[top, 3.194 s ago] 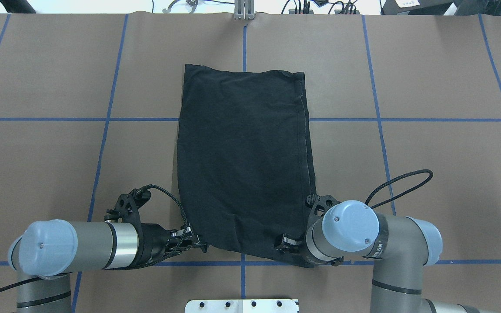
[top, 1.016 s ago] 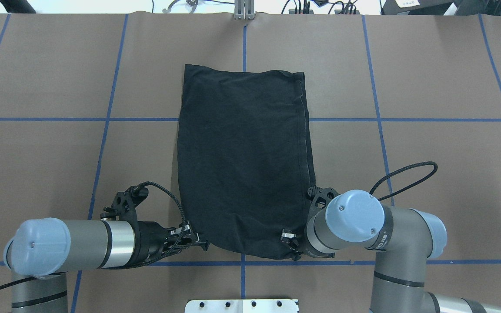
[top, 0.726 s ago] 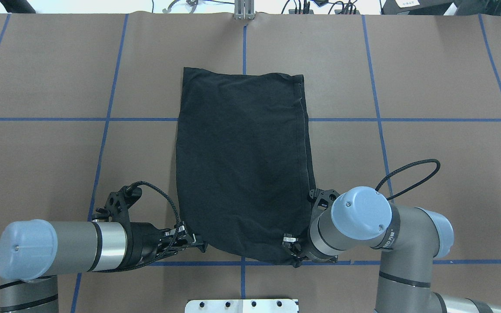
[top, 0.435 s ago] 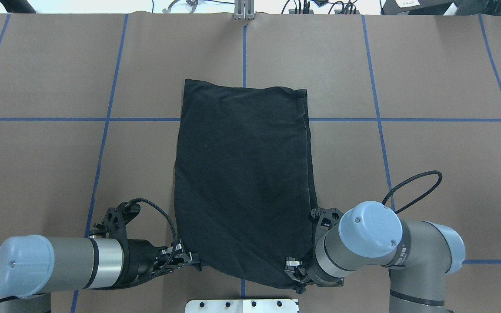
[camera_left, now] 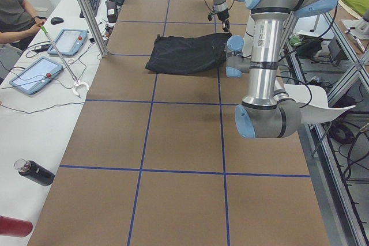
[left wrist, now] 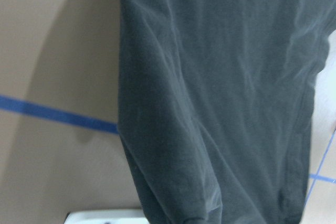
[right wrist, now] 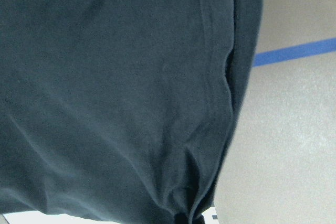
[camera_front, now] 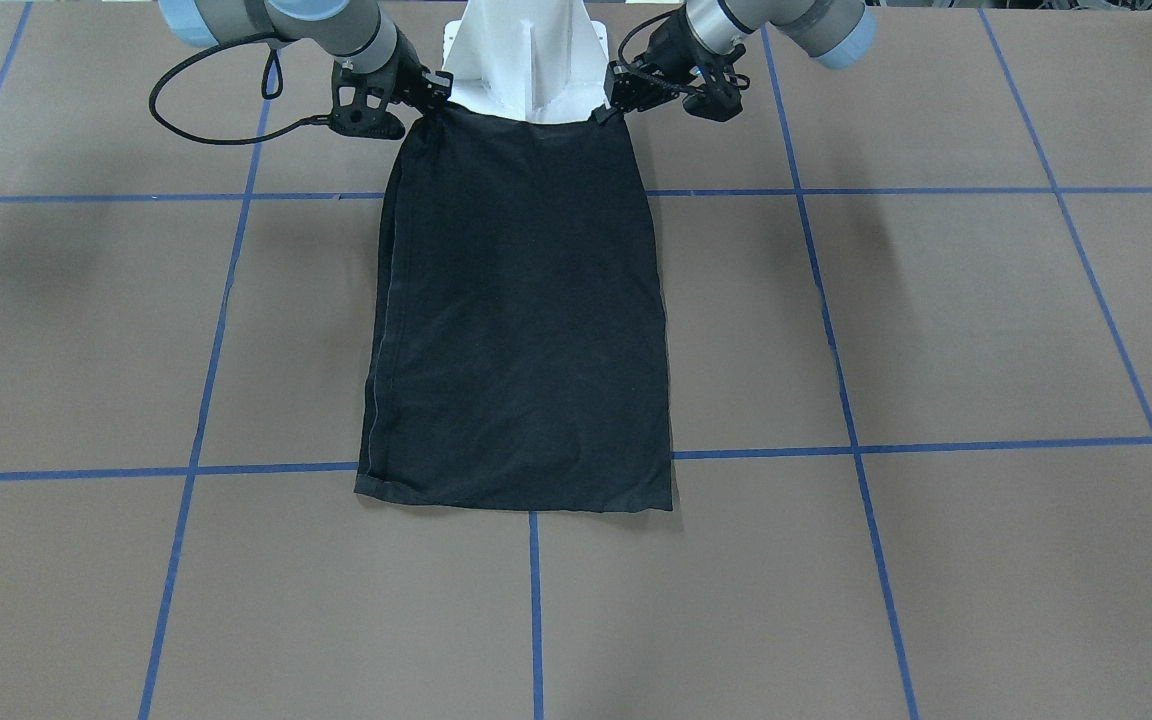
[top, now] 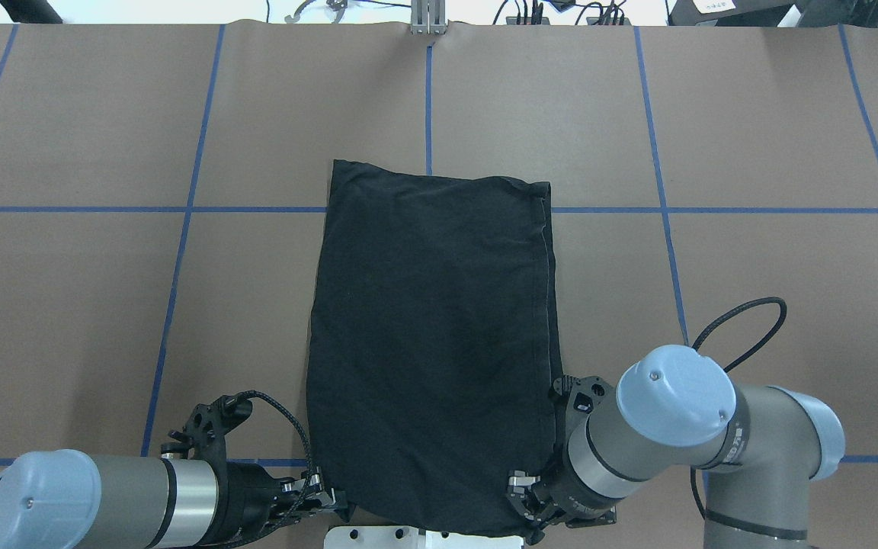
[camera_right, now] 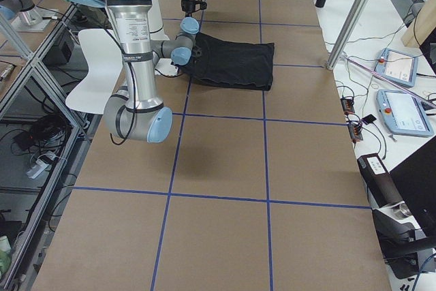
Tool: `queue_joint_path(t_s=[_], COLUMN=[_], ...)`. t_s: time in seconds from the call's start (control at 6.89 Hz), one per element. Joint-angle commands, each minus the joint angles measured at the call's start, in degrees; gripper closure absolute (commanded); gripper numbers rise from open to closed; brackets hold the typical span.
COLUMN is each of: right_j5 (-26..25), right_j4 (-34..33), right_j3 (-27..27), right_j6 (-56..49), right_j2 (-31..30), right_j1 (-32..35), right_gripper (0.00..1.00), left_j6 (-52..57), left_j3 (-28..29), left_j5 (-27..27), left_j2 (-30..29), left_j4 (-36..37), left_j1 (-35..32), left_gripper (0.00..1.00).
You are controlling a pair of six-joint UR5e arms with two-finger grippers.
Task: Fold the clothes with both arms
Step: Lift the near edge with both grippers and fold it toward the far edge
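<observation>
The clothes are one black T-shirt (top: 431,343), folded into a long plain-black rectangle on the brown table; no logo shows. Its far hem (camera_front: 516,495) lies flat, and its near edge is lifted over the white pedestal. My left gripper (top: 336,499) is shut on the near left corner, and it shows at the right in the front-facing view (camera_front: 604,110). My right gripper (top: 523,509) is shut on the near right corner (camera_front: 433,97). Both wrist views show the black T-shirt (left wrist: 226,93) (right wrist: 115,93) hanging close to the lens; the fingers are hidden there.
The white pedestal base (camera_front: 526,60) sits just under the held edge. Blue tape lines (top: 180,210) grid the table. Beyond the far edge, a side bench holds tablets (camera_left: 69,41) and a seated person (camera_left: 17,15). A metal post (camera_left: 86,12) stands at that edge.
Both grippers have pulled back toward the robot's base with the T-shirt's near corners, and the whole shirt has slid toward the near edge. Its far hem has come nearer by about a quarter square.
</observation>
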Motion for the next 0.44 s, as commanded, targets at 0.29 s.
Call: queue_joint_path(t_s=[0.29], right_j5=[7.47], right_j4=[0.34], right_j3=[-2.55], right_j6=[-1.42], right_j2=[4.14], right_j1=[15.71], right_gripper=[1.0], left_j6=[2.61], left_j3=[-1.81], left_j5=[-1.87], left_j2=[-3.19], left_j4=[0.26], left_j1=[-12.54], left_gripper=[1.0])
